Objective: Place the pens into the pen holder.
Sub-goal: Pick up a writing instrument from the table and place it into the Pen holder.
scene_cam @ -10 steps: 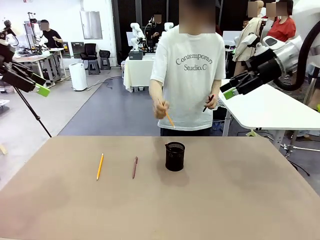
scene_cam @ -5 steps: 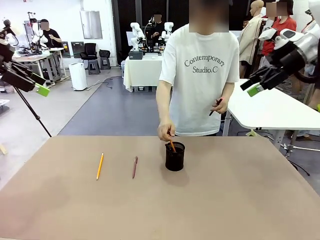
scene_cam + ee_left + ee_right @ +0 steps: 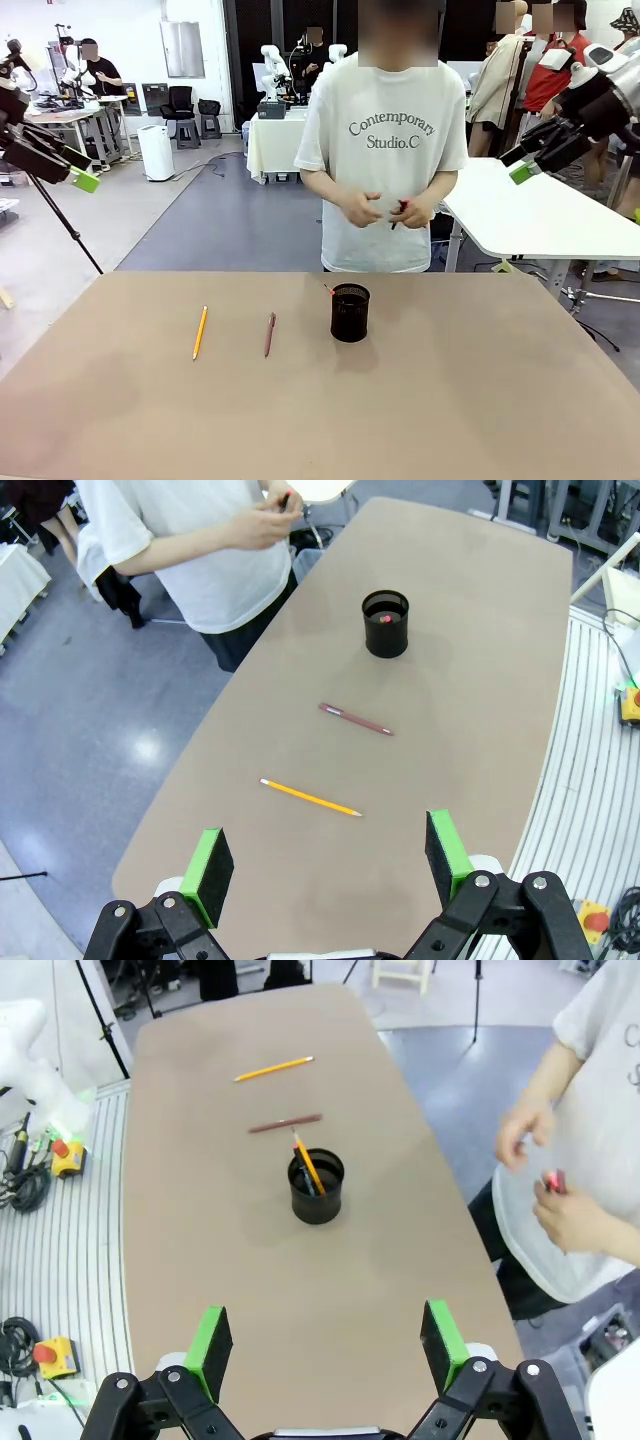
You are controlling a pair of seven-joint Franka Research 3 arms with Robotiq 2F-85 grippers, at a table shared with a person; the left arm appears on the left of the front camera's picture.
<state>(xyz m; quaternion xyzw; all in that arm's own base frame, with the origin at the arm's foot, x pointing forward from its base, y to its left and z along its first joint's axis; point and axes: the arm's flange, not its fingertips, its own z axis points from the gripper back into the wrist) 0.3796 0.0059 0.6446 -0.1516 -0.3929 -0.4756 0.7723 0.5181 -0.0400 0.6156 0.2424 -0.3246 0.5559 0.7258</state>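
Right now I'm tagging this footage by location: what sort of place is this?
Probably a robotics lab or workshop: a yellow emergency-stop box sits beside the tan table, a black tripod stands at its side, and white work tables stand behind.

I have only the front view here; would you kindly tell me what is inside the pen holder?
Observer: The right wrist view looks down into the pen holder: a yellow-orange pencil leans inside it, red end up.
Operator: Thank you. Are the left jaws open?
Observer: Yes. In the left wrist view the left gripper has its jaws wide apart, with nothing between them.
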